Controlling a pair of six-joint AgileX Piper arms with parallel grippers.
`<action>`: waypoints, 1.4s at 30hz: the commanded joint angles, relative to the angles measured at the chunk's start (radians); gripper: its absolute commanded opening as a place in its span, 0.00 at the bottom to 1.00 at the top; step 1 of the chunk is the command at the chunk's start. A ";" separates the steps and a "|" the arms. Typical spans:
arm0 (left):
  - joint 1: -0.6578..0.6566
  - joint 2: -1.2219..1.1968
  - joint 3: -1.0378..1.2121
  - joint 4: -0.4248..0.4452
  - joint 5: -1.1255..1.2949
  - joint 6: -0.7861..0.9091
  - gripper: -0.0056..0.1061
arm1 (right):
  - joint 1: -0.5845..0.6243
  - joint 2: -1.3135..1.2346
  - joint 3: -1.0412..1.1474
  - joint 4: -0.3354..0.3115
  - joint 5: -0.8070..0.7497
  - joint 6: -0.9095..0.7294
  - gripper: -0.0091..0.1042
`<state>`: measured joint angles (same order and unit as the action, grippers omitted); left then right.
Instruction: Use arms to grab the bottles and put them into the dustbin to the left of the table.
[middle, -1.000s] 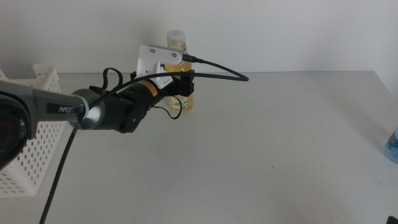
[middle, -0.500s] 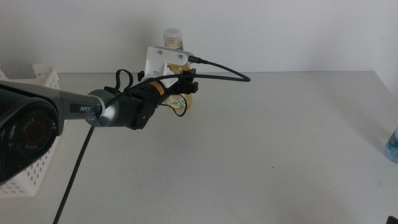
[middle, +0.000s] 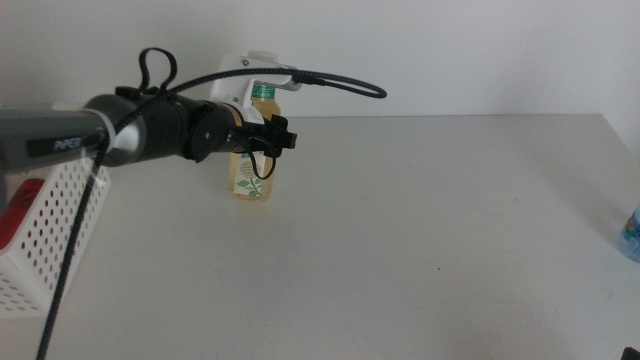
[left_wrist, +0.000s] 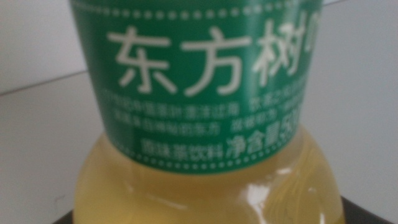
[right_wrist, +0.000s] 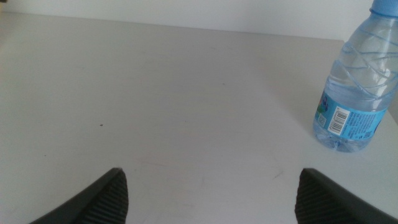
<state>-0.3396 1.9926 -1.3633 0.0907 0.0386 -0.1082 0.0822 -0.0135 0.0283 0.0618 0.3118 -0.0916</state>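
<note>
Movement toward the bin is what marks this moment: the yellow tea bottle with its green-and-white label (middle: 252, 160) now sits further left than half a second ago, nearer the white perforated plastic dustbin (middle: 52, 235) at the desk's left edge, and it appears lifted off the plain light-grey desk (middle: 430, 220) — though contact under its base is hard to judge. The left gripper (middle: 262, 138) holds the bottle around its upper body, jaws closed on it; in the left wrist view the label (left_wrist: 199, 74) fills the picture, which fits a firm grasp. So the carry seems under way, with the release over the bin yet to come. The right gripper (right_wrist: 210, 186) waits low over the desk, jaws spread wide, near the small clear blue-labelled bottle (right_wrist: 357, 93) standing upright — untouched.
</note>
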 joint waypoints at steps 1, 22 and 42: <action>0.002 -0.169 -0.041 -0.006 0.039 -0.003 0.04 | -0.008 -0.021 -0.010 -0.008 -0.072 -0.005 0.71; 0.245 -0.436 -0.395 0.122 1.051 0.119 0.04 | -0.008 -0.021 -0.010 -0.008 -0.072 -0.005 0.71; 0.681 -0.316 -0.240 -0.188 0.993 0.438 0.04 | -0.008 -0.021 -0.010 -0.008 -0.072 -0.005 0.71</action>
<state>0.3398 1.7192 -1.5879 -0.0841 1.1290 0.3275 0.0822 -0.0135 0.0283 0.0618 0.3118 -0.0916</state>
